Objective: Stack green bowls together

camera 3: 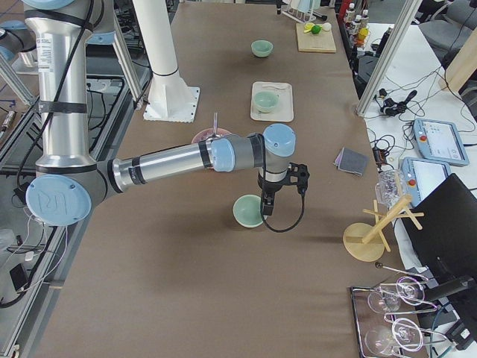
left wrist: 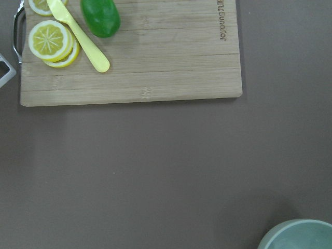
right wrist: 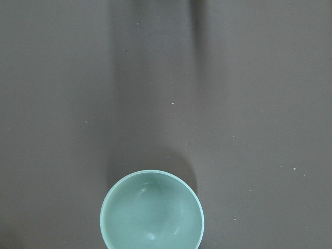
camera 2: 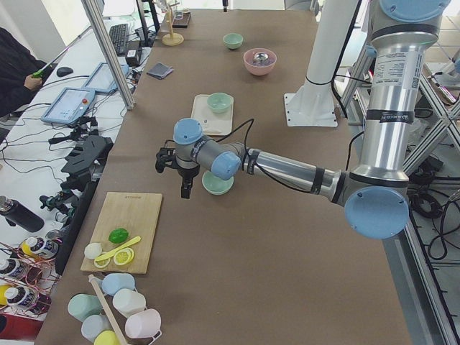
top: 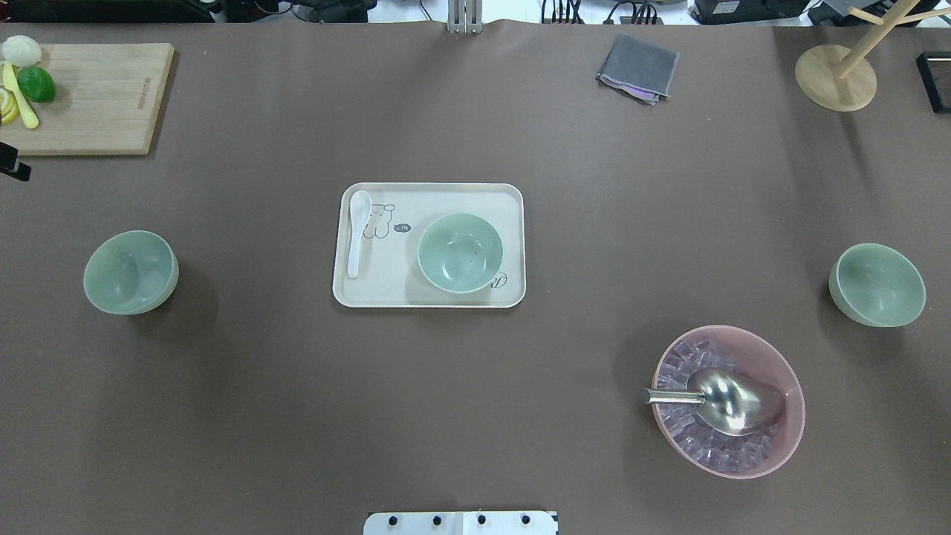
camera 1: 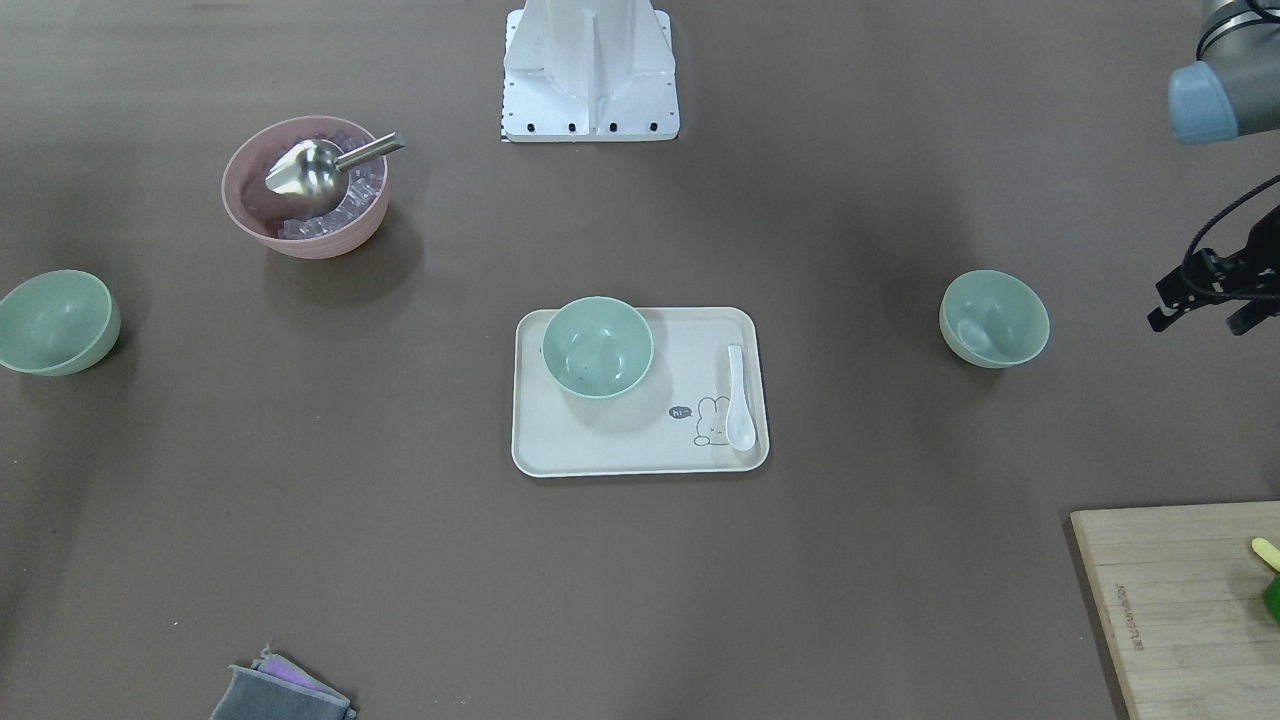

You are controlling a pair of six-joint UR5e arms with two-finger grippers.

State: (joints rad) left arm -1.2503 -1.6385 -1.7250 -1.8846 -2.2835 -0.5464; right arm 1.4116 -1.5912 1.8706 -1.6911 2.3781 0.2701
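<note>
Three green bowls, all apart, none nested. Middle bowl (top: 461, 253) sits upright on the cream tray (top: 438, 199), a white spoon (top: 358, 232) lying at the tray's other end. Left-side bowl (top: 130, 272) and right-side bowl (top: 877, 284) stand alone on the brown worktop (top: 475, 416), each well out toward its own end. Pink bowl (top: 793, 401) with clear cubes and a metal scoop (top: 735, 405) lies between middle and right-side bowls, nearer the robot; not part of the job.

Left hand (camera 1: 1199, 322) hangs just outboard of the left-side bowl, fingers parted, nothing between them. Its wrist camera catches only a sliver of that bowl in one corner, cutting board (left wrist: 135, 57) ahead, so it is not over the bowl. Right hand (camera 3: 267, 207) hangs close beside the right-side bowl, its fingers wide apart. Its wrist camera shows that bowl low in frame, empty.

Reading: opening step, the reach for an outer bowl; no grasp made. Next move likely calls for bringing one hand over a rim, one finger inside the wall, one outside, pinching, lifting clear, then carrying to the middle bowl and lowering in square. Smooth thin wall: a shallow pinch may slip or tip it. On the right-side route the pink bowl wants a wide berth.
</note>
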